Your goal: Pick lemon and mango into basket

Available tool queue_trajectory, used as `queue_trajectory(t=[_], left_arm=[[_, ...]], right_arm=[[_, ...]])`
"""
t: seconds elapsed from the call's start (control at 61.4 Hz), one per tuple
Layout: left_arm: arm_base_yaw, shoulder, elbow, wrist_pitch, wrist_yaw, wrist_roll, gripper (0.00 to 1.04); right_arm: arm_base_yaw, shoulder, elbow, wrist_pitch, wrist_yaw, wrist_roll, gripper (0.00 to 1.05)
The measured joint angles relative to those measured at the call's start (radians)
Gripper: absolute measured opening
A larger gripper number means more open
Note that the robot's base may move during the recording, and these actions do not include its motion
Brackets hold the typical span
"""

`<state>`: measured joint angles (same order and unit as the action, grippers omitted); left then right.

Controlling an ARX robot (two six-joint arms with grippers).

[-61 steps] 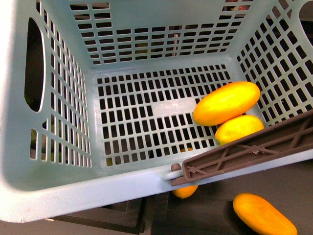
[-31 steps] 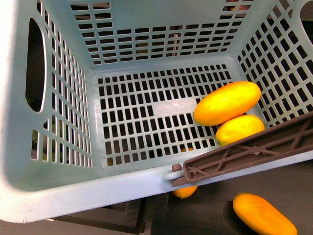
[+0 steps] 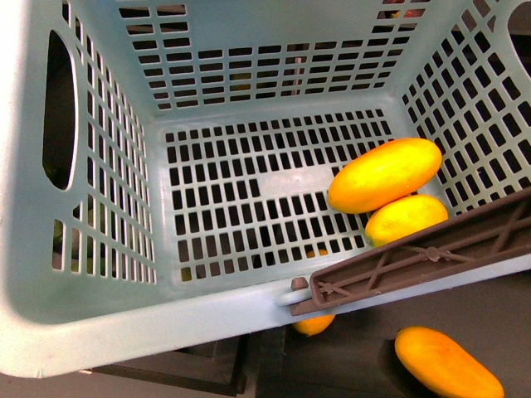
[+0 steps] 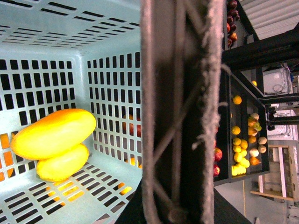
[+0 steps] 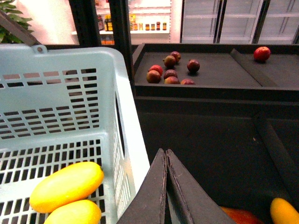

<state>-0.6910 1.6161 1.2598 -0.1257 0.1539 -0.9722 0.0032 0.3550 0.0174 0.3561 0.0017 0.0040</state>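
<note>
Lemon (image 3: 405,218), a small plump yellow-orange oval fruit, lies on the slotted floor of the large light turquoise plastic basket (image 3: 124,332), touching the mango (image 3: 384,174), a longer smooth yellow-orange oval fruit resting against its far side. Both sit in the corner of the floor by the brown-grey arched handle (image 3: 415,257), which is folded across the near rim.

Right gripper (image 5: 164,186): dark jaws pressed together to a point, nothing between them. It hangs just outside the basket wall; lemon and mango lie beyond that wall, low and to the gripper's side, near it. Left gripper: dark fingers only partly seen, at the bottom of its wrist view on both sides of the handle, which hides the rest; its wrist camera looks past the handle into the basket, so its state cannot be told.

A second long yellow-orange fruit (image 3: 448,362) lies outside the basket on the dark surface. Dark red round fruits (image 5: 170,70) rest on a black tray further off.

Judgement: task appears done. Both fruits likely firm, moderately light, with smooth, slippery skins. Best hold across the short middle, jaws square to the long axis; ends would squirt out. The mango probably bruises under hard squeeze.
</note>
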Motion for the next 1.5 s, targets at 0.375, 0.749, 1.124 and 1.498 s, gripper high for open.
queue_trajectory(t=[0.375, 0.749, 1.124, 1.498], left_arm=[[0.0, 0.0, 0.0, 0.0, 0.0, 0.0, 0.05], [0.0, 0.0, 0.0, 0.0, -0.003, 0.001, 0.05], [0.0, 0.0, 0.0, 0.0, 0.0, 0.001, 0.05], [0.0, 0.0, 0.0, 0.0, 0.0, 0.0, 0.05]], right_arm=[[0.0, -0.133, 0.0, -0.133, 0.0, 0.0, 0.02], [0.0, -0.346, 0.0, -0.353, 0.0, 0.0, 0.02], [0.0, -0.349, 0.0, -0.354, 0.0, -0.001, 0.42], [0.0, -0.349, 0.0, -0.354, 0.0, -0.001, 0.97]])
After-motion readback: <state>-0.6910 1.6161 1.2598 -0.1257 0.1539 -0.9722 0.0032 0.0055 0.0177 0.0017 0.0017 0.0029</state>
